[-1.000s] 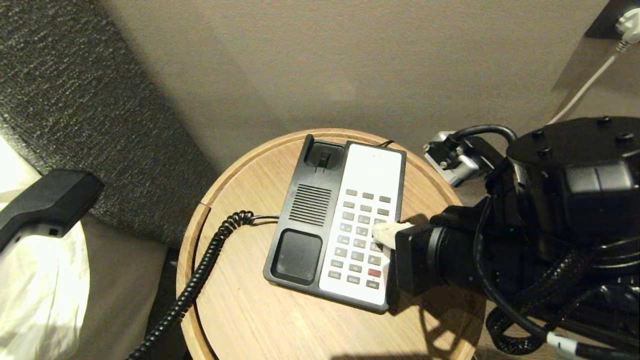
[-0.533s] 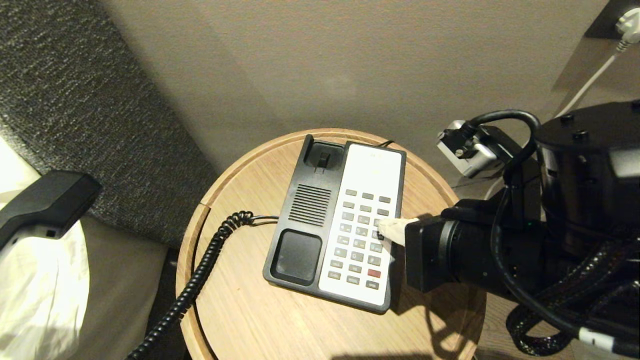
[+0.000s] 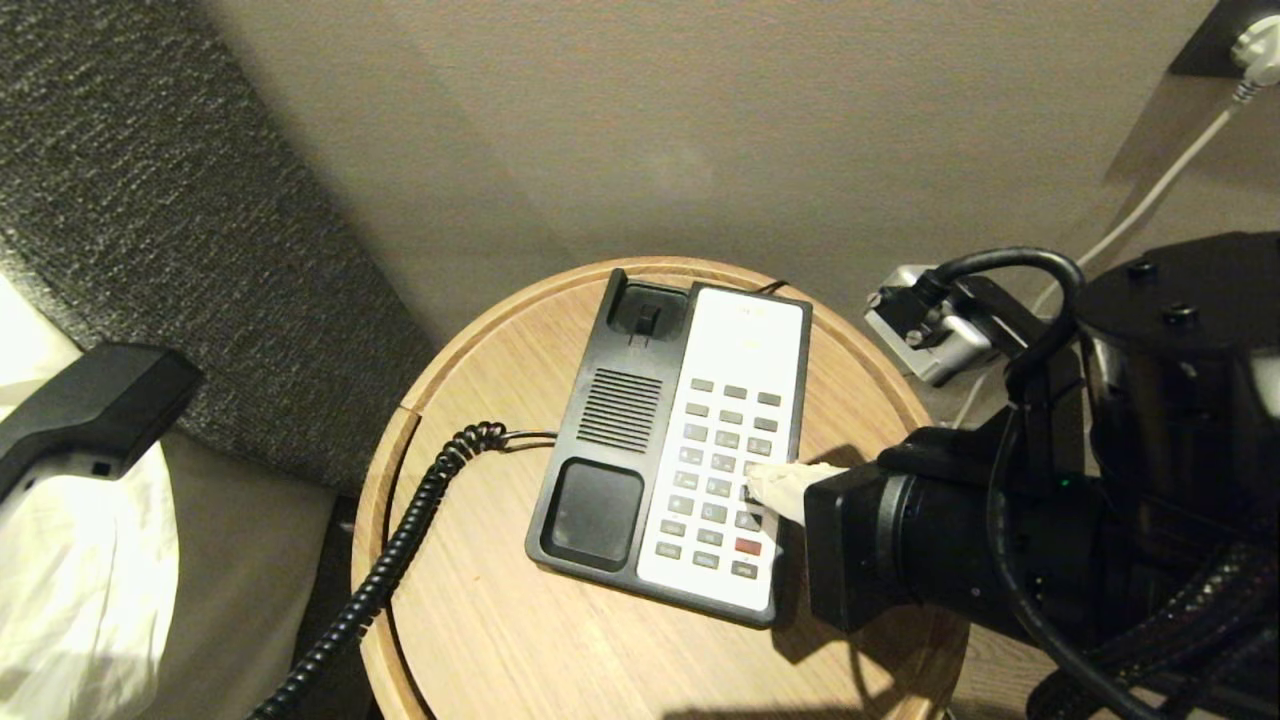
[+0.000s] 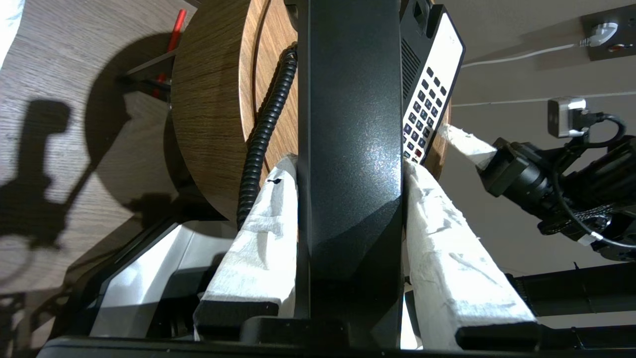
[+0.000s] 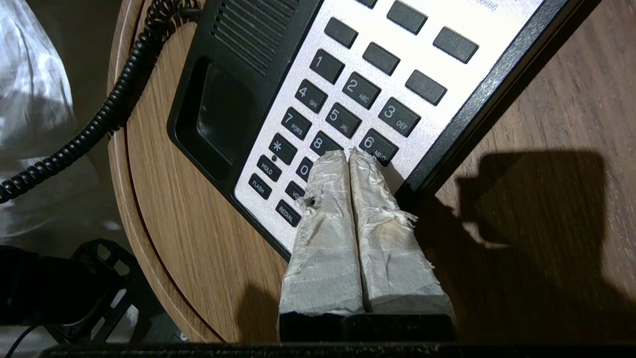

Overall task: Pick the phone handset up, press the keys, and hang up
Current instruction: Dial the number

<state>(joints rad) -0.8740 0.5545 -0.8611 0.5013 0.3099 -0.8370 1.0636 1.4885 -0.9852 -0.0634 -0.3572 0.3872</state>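
By the keys marked 6 and 8, the right hand rests pinched together; left hand grips the phone handset.

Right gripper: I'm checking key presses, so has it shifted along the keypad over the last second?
Yes. The right gripper sits lower on the grey rectangular keys, nearer the red button, after briefly moving up.

**Lettering on the phone's keys**

The keys on the white faceplate read 1, 2 ABC, 3 DEF, 4 GHI, 5 JKL, 6 MNO, 7 PQRS, 8, 0 and a star. Nearer the faceplate's lower edge, smaller keys read HOLD, FLASH and REDIAL.
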